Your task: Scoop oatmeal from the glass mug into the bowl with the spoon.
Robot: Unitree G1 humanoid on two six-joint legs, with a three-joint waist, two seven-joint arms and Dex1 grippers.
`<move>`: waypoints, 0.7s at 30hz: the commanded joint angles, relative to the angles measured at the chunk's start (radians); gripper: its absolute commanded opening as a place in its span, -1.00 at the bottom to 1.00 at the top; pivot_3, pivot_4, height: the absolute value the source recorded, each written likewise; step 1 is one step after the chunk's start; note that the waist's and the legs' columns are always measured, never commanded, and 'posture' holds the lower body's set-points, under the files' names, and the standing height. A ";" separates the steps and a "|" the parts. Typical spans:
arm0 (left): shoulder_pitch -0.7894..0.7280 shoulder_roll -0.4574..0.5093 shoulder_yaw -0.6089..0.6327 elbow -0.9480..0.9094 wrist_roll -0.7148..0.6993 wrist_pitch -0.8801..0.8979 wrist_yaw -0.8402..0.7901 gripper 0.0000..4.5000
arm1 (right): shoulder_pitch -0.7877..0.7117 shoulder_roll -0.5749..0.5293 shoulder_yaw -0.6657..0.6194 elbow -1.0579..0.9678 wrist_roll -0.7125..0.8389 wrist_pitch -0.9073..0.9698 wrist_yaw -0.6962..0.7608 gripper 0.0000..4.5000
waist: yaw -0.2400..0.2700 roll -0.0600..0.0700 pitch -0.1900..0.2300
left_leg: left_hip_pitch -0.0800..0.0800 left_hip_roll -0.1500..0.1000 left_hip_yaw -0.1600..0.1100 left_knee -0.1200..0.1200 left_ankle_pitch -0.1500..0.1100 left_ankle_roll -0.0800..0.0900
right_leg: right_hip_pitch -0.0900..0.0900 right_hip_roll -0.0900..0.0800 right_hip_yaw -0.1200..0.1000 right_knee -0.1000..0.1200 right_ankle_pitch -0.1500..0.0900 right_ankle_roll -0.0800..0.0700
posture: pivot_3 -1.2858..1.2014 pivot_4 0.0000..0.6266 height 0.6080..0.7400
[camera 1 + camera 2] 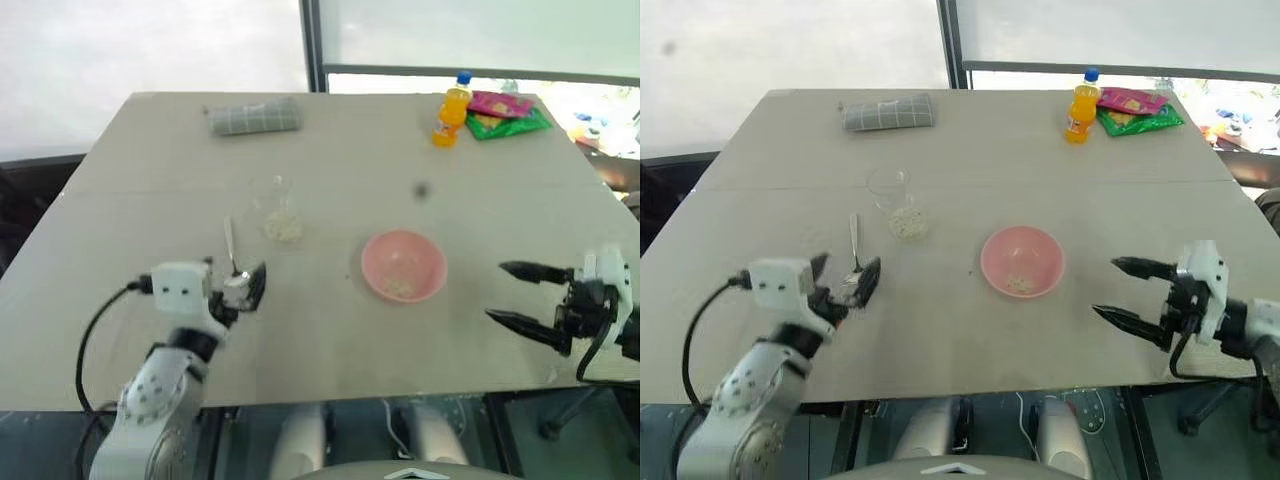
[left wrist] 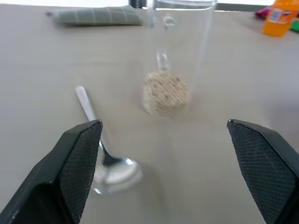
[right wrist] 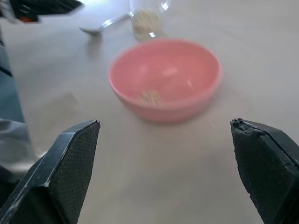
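Observation:
The clear glass mug (image 1: 275,203) stands left of centre on the table with a clump of oatmeal (image 2: 166,92) at its bottom. The silver spoon (image 2: 100,149) lies flat just left of the mug, its head towards me. My left gripper (image 1: 250,285) hovers open just in front of the spoon's head, pointing at the mug. The pink bowl (image 1: 420,255) sits at mid-table with a few oat flakes (image 3: 150,97) inside. My right gripper (image 1: 498,292) is open to the right of the bowl, aimed at it, holding nothing.
An orange drink bottle (image 1: 451,110) and colourful snack packets (image 1: 505,113) stand at the far right of the table. A folded grey cloth (image 1: 254,117) lies at the far left. The table's front edge runs just below both arms.

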 commanded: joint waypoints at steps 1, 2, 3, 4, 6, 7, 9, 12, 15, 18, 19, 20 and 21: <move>-0.188 0.041 0.030 -0.044 0.035 0.320 0.117 0.97 | -0.081 -0.007 0.020 -0.077 0.048 0.060 -0.042 1.00 | 0.001 -0.003 0.002 | 0.000 0.000 -0.001 0.001 0.000 0.000 | 0.000 0.000 0.000 0.001 0.000 0.000 | 0.03 -0.52 1.00; -0.246 0.030 0.040 -0.040 0.021 0.407 0.131 0.97 | -0.100 -0.002 0.024 -0.088 0.056 0.074 -0.053 1.00 | 0.000 -0.003 0.002 | 0.000 0.000 -0.002 0.002 0.000 0.000 | 0.000 0.000 -0.001 0.002 0.000 0.000 | 0.03 -0.52 1.00; -0.302 0.025 0.043 -0.028 0.022 0.475 0.147 0.97 | -0.123 0.001 0.028 -0.102 0.076 0.098 -0.071 1.00 | 0.000 -0.004 0.002 | 0.000 0.000 -0.001 0.003 0.000 0.000 | 0.001 0.000 0.000 0.002 0.000 0.000 | 0.03 -0.52 1.00; -0.359 0.019 0.046 -0.009 0.026 0.551 0.158 0.97 | -0.148 0.004 0.032 -0.118 0.097 0.119 -0.087 1.00 | 0.000 -0.005 0.004 | 0.000 0.000 -0.001 0.004 0.000 0.000 | 0.001 0.000 0.000 0.002 0.000 0.000 | 0.03 -0.52 1.00; -0.442 0.034 0.026 0.037 0.036 0.669 0.153 0.97 | -0.186 0.004 0.042 -0.148 0.122 0.147 -0.107 1.00 | -0.001 -0.008 0.005 | -0.001 -0.001 0.000 0.004 0.000 0.000 | 0.001 -0.001 0.001 0.002 0.002 -0.001 | 0.03 -0.52 1.00; -0.482 0.046 0.009 0.072 0.051 0.705 0.158 0.97 | -0.206 0.006 0.047 -0.163 0.140 0.164 -0.120 1.00 | -0.001 -0.008 0.005 | -0.001 -0.002 -0.001 0.004 0.000 0.000 | 0.001 -0.001 0.001 0.002 0.002 -0.002 | 0.03 -0.52 1.00; -0.536 0.051 -0.009 0.142 0.084 0.751 0.174 0.97 | -0.243 0.011 0.061 -0.192 0.169 0.193 -0.147 1.00 | 0.000 -0.009 0.006 | -0.001 -0.002 -0.001 0.003 0.000 0.000 | 0.001 0.000 0.001 0.002 0.004 0.000 | 0.03 -0.52 1.00; -0.565 0.009 -0.002 0.190 0.111 0.794 0.187 0.97 | -0.269 0.014 0.074 -0.221 0.193 0.217 -0.171 1.00 | -0.001 -0.011 0.007 | -0.002 -0.002 -0.002 0.002 0.000 0.000 | 0.000 0.000 0.000 0.001 0.004 0.001 | 0.03 -0.52 1.00; -0.567 -0.043 0.022 0.202 0.134 0.838 0.195 0.97 | -0.274 0.018 0.074 -0.225 0.192 0.219 -0.182 1.00 | -0.001 -0.012 0.008 | -0.002 -0.002 -0.001 0.002 0.000 0.000 | 0.000 0.000 0.001 0.001 0.004 0.001 | 0.03 -0.52 1.00; -0.561 -0.078 0.050 0.217 0.163 0.852 0.198 0.97 | -0.269 0.022 0.065 -0.221 0.193 0.220 -0.190 1.00 | 0.000 -0.014 0.010 | -0.002 -0.002 -0.001 0.002 0.000 0.000 | 0.000 -0.001 0.001 0.001 0.004 0.001 | 0.03 -0.52 1.00; -0.557 -0.088 0.057 0.227 0.169 0.848 0.195 0.97 | -0.266 0.022 0.065 -0.222 0.190 0.220 -0.192 1.00 | -0.001 -0.014 0.010 | -0.002 -0.002 -0.001 0.002 0.000 0.000 | 0.000 -0.001 0.001 0.001 0.004 0.001 | 0.03 -0.52 1.00; -0.550 -0.092 0.059 0.244 0.175 0.831 0.191 0.97 | -0.264 0.023 0.066 -0.223 0.189 0.220 -0.194 1.00 | 0.000 -0.014 0.010 | -0.002 -0.002 -0.001 0.003 0.000 0.000 | 0.000 -0.001 0.001 0.002 0.003 -0.001 | 0.03 -0.52 1.00; -0.537 -0.083 0.049 0.272 0.184 0.801 0.184 0.97 | -0.263 0.024 0.068 -0.223 0.187 0.220 -0.197 1.00 | -0.001 -0.014 0.010 | -0.002 -0.002 -0.001 0.003 0.000 0.000 | 0.000 -0.001 0.001 0.002 0.003 -0.002 | 0.03 -0.52 1.00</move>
